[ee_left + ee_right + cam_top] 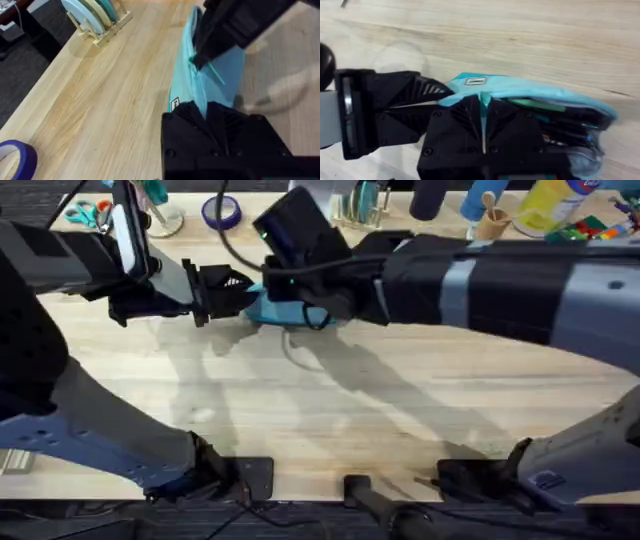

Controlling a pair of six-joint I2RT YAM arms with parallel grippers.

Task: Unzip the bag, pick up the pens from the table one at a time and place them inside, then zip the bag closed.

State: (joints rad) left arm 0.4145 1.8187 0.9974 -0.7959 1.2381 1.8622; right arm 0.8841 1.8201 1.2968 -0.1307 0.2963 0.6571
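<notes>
Overhead: the turquoise pencil pouch (285,310) lies near the table's (330,420) far edge, left gripper (238,288) clamped on its end.

Left wrist: soft fabric will probably sag; right gripper (196,61) pinches the zipper pull.

Right wrist: pens (555,125) already lie inside the part-open pouch.

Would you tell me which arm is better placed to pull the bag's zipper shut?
Right. The right gripper is pinched on the zipper pull, while the left gripper clamps the labelled end of the bag, steadying it. The pens lie inside.
</notes>
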